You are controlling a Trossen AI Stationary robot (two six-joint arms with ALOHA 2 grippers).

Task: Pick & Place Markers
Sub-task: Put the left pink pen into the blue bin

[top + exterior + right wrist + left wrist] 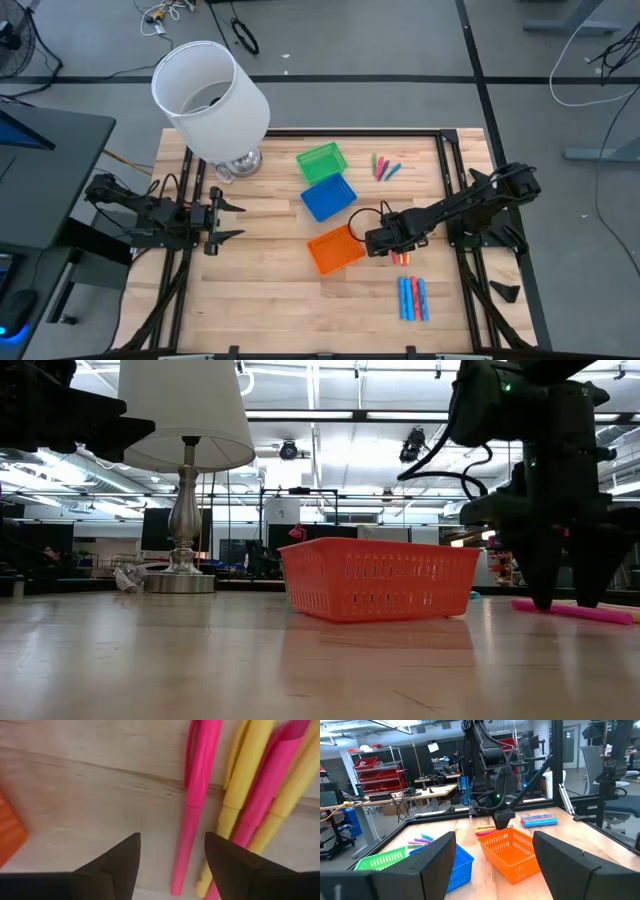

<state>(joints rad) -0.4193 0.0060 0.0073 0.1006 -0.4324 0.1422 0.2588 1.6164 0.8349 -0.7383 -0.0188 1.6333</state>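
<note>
On the wooden table (260, 290), just right of its middle, a small bunch of pink and yellow markers (240, 795) lies flat on the bare wood beside the orange tray (336, 249). The right gripper (172, 852) is lowered straight over this bunch, its two fingers spread wide, with one pink marker (196, 805) lying lengthwise in the gap between them. Nothing is pinched; in the low view the fingertips reach down to about the table surface beside that marker.

Nearer the table's front edge, a second bunch of blue and red markers (413, 297) lies side by side. Toward the far edge, a third bunch of mixed colours (384, 167) lies near the green tray (321, 160). Between the green and orange trays sits a blue tray (328, 196); the three form a diagonal row.

The left gripper (222, 223) waits at the left side of the table, well apart from everything, fingers spread and empty. A table lamp (210, 95) with a white shade stands at the far left corner.

The job looks barely begun: all the markers visible lie on the wood. No marker shows in the orange tray in the left wrist view; the other trays also look empty from above, though I cannot be certain.
</note>
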